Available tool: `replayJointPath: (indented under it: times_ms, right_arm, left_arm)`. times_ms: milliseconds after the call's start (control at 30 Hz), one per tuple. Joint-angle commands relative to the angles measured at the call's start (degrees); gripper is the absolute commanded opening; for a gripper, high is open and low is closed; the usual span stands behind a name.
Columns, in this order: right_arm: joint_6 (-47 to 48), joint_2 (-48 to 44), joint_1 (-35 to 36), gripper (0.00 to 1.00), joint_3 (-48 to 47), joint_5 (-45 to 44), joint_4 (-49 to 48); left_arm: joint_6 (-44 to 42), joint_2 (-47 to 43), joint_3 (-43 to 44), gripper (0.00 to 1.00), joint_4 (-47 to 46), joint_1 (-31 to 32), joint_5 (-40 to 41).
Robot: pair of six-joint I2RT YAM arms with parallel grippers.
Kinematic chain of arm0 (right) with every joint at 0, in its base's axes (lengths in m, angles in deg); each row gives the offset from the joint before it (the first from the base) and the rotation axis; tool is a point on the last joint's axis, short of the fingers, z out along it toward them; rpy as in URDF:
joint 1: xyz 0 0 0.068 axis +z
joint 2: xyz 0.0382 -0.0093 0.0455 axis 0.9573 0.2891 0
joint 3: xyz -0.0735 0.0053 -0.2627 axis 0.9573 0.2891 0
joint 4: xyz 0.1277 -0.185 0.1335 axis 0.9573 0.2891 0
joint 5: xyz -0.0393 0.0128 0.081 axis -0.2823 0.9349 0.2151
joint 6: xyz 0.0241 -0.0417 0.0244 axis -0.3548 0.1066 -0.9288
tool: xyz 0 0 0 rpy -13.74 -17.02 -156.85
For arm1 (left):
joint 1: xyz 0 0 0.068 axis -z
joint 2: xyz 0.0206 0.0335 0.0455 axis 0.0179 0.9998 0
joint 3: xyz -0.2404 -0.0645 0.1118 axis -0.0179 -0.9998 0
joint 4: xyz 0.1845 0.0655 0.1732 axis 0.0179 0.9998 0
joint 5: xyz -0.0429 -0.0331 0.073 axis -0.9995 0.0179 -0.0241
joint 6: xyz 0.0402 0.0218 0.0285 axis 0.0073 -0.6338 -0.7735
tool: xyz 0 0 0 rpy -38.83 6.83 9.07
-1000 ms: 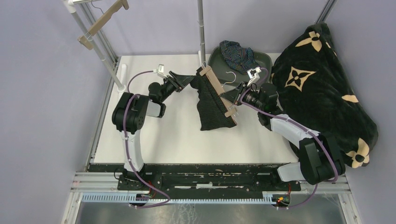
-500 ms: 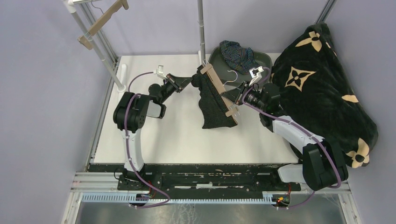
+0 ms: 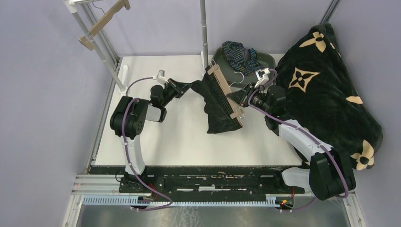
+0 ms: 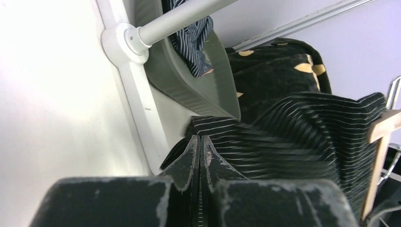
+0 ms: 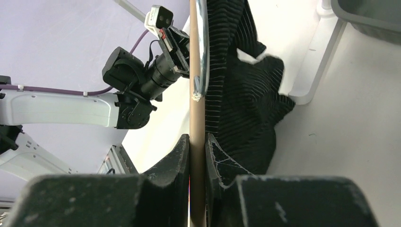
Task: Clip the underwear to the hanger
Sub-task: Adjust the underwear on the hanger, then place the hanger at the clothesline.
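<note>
Snapped shut on the pinstriped underwear (image 3: 218, 108), the left gripper (image 4: 199, 144) is drawn leftward, the draped hanger (image 3: 222, 85) is clamped by the right gripper (image 5: 197, 142), clipping looks unfinished, navy underwear (image 3: 240, 54) left in its tub (image 3: 216, 60).

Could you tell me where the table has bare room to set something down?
Bare: the near table strip, between the pinstriped underwear and the front edge; also the far left corner. Crowded: far right, with tub and blanket.
</note>
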Motion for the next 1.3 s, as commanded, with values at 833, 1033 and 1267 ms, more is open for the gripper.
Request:
replayJointPath:
  times_ms: [833,1033,1267]
  right_arm:
    - [7.98,-2.97,0.43,0.01,-6.61,-10.48,11.7]
    - [12.4,0.23,5.45,0.01,-11.73,-18.17,18.71]
    - [16.88,3.92,12.74,0.01,-17.22,-27.53,23.35]
  left_arm:
    - [-16.86,-18.11,6.6,0.71,41.43,1.73,15.54]
    - [-23.22,-24.19,14.52,0.7,60.21,9.1,30.68]
    - [-24.85,-23.59,23.77,0.67,74.81,16.09,39.6]
